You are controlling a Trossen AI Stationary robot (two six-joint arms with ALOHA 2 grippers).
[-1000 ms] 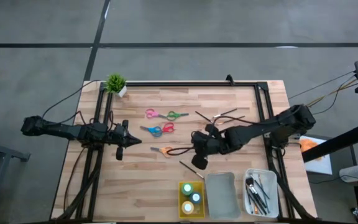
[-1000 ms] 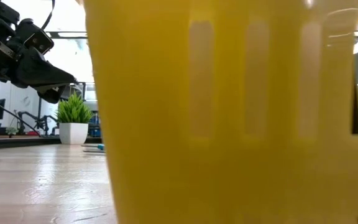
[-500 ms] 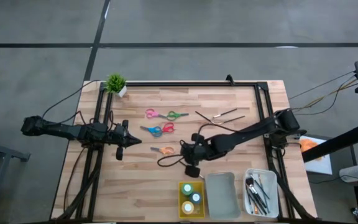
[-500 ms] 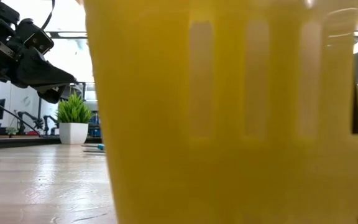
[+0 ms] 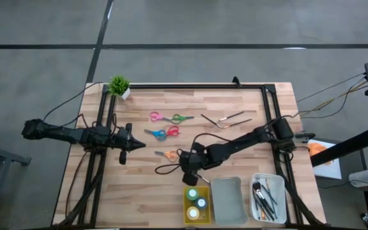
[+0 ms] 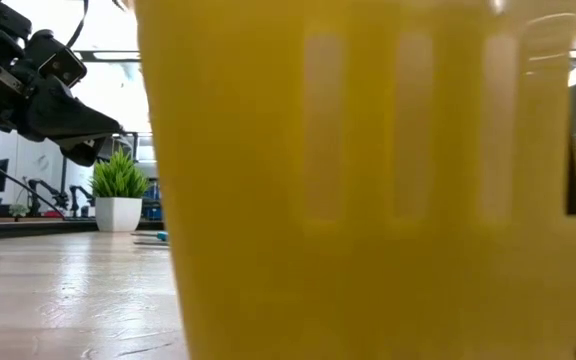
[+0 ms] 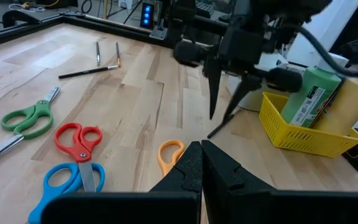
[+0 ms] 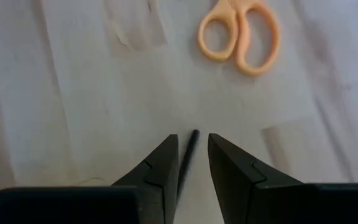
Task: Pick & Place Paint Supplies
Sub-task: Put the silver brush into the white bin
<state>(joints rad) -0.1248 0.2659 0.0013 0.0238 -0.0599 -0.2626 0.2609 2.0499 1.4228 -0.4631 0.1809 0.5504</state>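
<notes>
A thin dark brush (image 8: 189, 153) lies flat on the wooden table, just far of the yellow tray (image 5: 187, 214). My right gripper (image 8: 191, 142) is open and points steeply down over it, one finger on each side of the brush's end without touching. The left wrist view shows those fingers (image 7: 214, 93) above the brush (image 7: 219, 128). Orange scissors (image 5: 167, 154) lie just beyond. Blue and red scissors (image 5: 163, 133) and pink and green scissors (image 5: 171, 117) lie farther off. My left gripper (image 5: 133, 145) waits shut at the table's left.
The yellow tray holds paint bottles (image 5: 196, 203). Beside it stand a grey tray (image 5: 227, 199) and a white tray (image 5: 267, 197) with several brushes. More brushes (image 5: 225, 119) lie at the far right and a potted plant (image 5: 119, 86) at the far left corner. The yellow tray's wall (image 6: 368, 200) fills the low view.
My right gripper has come down and moved toward the table's near-left, from beside the loose brush to directly over its end away from the yellow tray. Its finger gap looks the same. The brush and scissors have not moved.
</notes>
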